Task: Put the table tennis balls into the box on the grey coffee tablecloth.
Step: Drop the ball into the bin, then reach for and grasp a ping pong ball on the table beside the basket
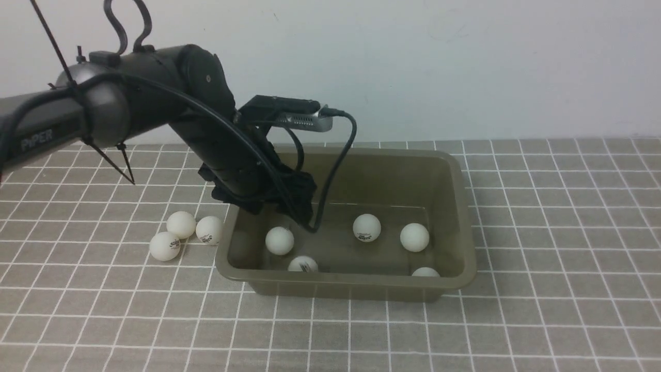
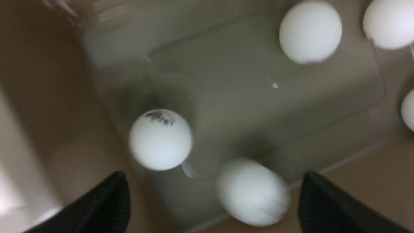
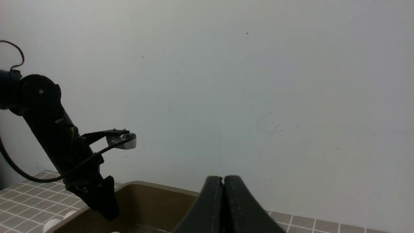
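The olive-grey box (image 1: 459,206) stands on the grey coffee tablecloth (image 1: 542,217). Several table tennis balls lie inside it, among them one (image 1: 279,240) at the left and one with a logo (image 1: 366,227). Three balls (image 1: 181,224) lie on the cloth left of the box. My left gripper (image 2: 213,178) is open over the box's left part; its fingers (image 2: 323,207) stand wide apart. A blurred ball (image 2: 252,192) shows between them, touching neither. A logo ball (image 2: 160,139) rests on the box floor beside it. My right gripper (image 3: 223,181) is shut and empty, raised and facing the wall.
The left arm's wrist (image 1: 258,181) and its cable (image 1: 335,165) hang over the box's left rim. A pale wall (image 1: 465,62) closes the far side. The box's back rim (image 3: 155,187) and the left arm (image 3: 64,145) show in the right wrist view.
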You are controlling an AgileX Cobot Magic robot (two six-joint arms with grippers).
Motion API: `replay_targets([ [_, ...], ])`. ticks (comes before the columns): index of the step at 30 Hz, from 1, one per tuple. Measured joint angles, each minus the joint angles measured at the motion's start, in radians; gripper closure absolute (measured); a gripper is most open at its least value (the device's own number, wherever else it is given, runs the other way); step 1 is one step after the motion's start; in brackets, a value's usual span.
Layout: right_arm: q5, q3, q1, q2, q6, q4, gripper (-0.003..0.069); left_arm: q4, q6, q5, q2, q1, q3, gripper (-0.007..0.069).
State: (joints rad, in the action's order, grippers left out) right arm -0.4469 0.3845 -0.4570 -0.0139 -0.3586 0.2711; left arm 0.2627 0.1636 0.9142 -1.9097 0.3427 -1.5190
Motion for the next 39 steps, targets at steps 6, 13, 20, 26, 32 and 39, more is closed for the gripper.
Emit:
replay_targets([
  [6, 0.0, 0.0, 0.0, 0.0, 0.0, 0.0, 0.0669, -0.31, -0.233, 0.168, 0.0, -0.097, -0.084, 0.012],
  [13, 0.0, 0.0, 0.0, 0.0, 0.0, 0.0, 0.0669, -0.324, -0.19, 0.285, 0.0, -0.302, -0.088, 0.0603],
  [20, 0.0, 0.0, 0.0, 0.0, 0.0, 0.002, 0.0669, -0.142, -0.025, 0.278, 0.0, -0.353, -0.088, 0.0578],
  [26, 0.0, 0.0, 0.0, 0.0, 0.0, 0.002, 0.0669, -0.12, -0.003, 0.258, -0.065, -0.341, -0.088, 0.0326],
  [32, 0.0, 0.0, 0.0, 0.0, 0.0, 0.002, 0.0669, -0.13, -0.003, 0.212, -0.165, -0.334, -0.088, 0.0104],
  [39, 0.0, 0.0, 0.0, 0.0, 0.0, 0.002, 0.0669, -0.137, 0.003, 0.174, -0.24, -0.334, -0.088, 0.0116],
])
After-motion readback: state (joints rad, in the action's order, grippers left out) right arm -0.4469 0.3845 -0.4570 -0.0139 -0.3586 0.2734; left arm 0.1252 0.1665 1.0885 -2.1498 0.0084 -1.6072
